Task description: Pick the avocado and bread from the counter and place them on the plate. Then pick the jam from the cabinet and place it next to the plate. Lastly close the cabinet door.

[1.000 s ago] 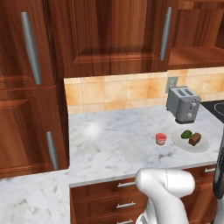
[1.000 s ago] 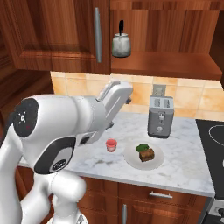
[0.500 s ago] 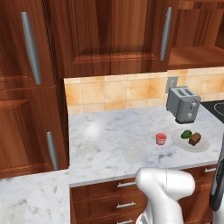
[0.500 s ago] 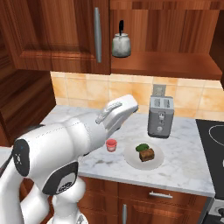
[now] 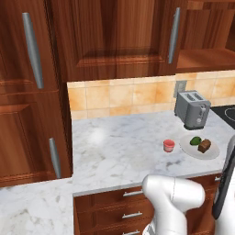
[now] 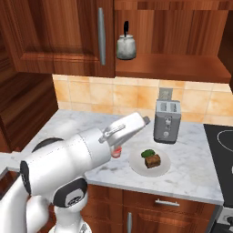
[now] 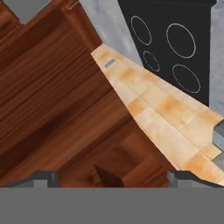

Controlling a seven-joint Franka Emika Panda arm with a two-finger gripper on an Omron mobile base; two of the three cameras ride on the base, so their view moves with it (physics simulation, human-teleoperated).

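The plate (image 5: 212,153) (image 6: 136,163) lies on the marble counter (image 5: 119,147) (image 6: 191,173) in front of the toaster. On it sit the dark-green avocado (image 5: 195,140) (image 6: 147,154) and the brown bread (image 5: 204,145) (image 6: 153,160). The red jam (image 5: 169,145) stands just left of the plate; in the right base view the jam (image 6: 117,153) is half hidden behind my arm. The cabinet (image 6: 182,63) door (image 5: 137,36) (image 6: 68,36) is shut. My gripper (image 7: 113,178) is open and holds nothing, facing wood panels and tiles.
A grey toaster (image 5: 193,109) (image 6: 166,121) stands against the tiled wall. A pale jar with a black-handled utensil in it sits on the open shelf. The black cooktop (image 6: 220,141) (image 7: 175,39) lies to the right. My white arm (image 6: 91,150) reaches over the counter's left part.
In the right base view my arm has sunk lower and stretched forward over the counter. The jam, plate, avocado and bread have not moved.
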